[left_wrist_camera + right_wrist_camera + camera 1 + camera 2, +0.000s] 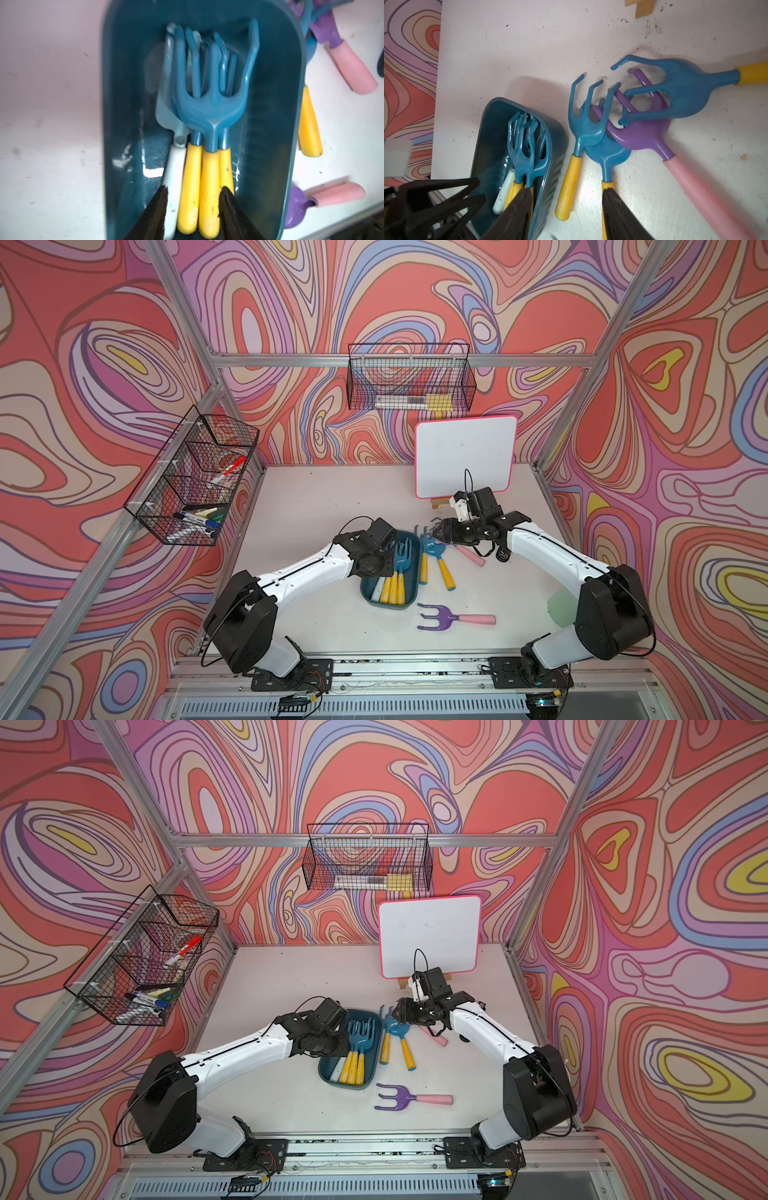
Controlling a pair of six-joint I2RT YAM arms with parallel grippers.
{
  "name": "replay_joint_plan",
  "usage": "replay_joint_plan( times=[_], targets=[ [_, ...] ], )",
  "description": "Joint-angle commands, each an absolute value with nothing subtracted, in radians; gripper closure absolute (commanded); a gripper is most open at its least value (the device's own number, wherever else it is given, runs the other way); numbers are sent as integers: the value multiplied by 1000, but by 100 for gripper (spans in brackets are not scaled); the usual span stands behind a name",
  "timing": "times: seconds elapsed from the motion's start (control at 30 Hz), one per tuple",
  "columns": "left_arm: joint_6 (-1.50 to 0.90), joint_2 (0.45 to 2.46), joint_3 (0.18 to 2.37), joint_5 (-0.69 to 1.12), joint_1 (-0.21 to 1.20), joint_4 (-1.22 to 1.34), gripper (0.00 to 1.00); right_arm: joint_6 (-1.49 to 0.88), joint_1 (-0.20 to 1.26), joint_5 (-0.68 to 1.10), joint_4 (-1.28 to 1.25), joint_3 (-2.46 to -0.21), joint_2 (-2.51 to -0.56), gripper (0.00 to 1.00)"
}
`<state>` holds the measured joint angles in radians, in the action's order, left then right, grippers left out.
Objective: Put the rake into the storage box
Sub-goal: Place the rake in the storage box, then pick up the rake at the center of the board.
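The storage box (412, 581) is a dark teal tray at mid-table. It holds several blue rakes with yellow handles (209, 110) and a pale tool with a white handle (173, 166). My left gripper (193, 190) hovers over the handle end of the box, jaws open, with the handles lying loose between its fingers. Just right of the box, more blue rakes (588, 128) and a purple rake (641, 133) with a pink handle lie tangled on the table. My right gripper (566, 190) is open above them, holding nothing.
Another purple rake with a pink handle (455, 619) lies alone near the front edge. A whiteboard (465, 456) stands at the back right. Wire baskets hang on the left wall (191, 481), with markers in it, and on the back wall (409, 381).
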<state>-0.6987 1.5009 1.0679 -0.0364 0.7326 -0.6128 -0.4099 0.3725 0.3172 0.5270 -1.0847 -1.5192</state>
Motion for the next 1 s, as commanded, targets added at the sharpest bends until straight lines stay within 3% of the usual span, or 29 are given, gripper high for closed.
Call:
replay_joint_plan(
  times=[0.0,0.27,0.47,0.67,0.8,0.97],
  targets=[
    [-653,1493,1121,-187,732,-698,53,-408,373,264,562,-1074,-1561,42],
    [-685,1590,1187,-59,733,-522,52,-391,374,193,663,-1092,-1663,42],
    [-712,1611,1150,-14,733,-487,53,-399,364,25,660,-1087,-1624,42],
    [-700,1607,1134,-21,733,-487,53,-387,358,208,694,-1061,-1611,44],
    [-701,1614,1134,-13,733,-478,53,-331,376,158,829,-1060,-1558,44],
    [-693,1638,1152,-2,733,-467,53,-315,401,219,879,-1052,-1537,44]
  ],
)
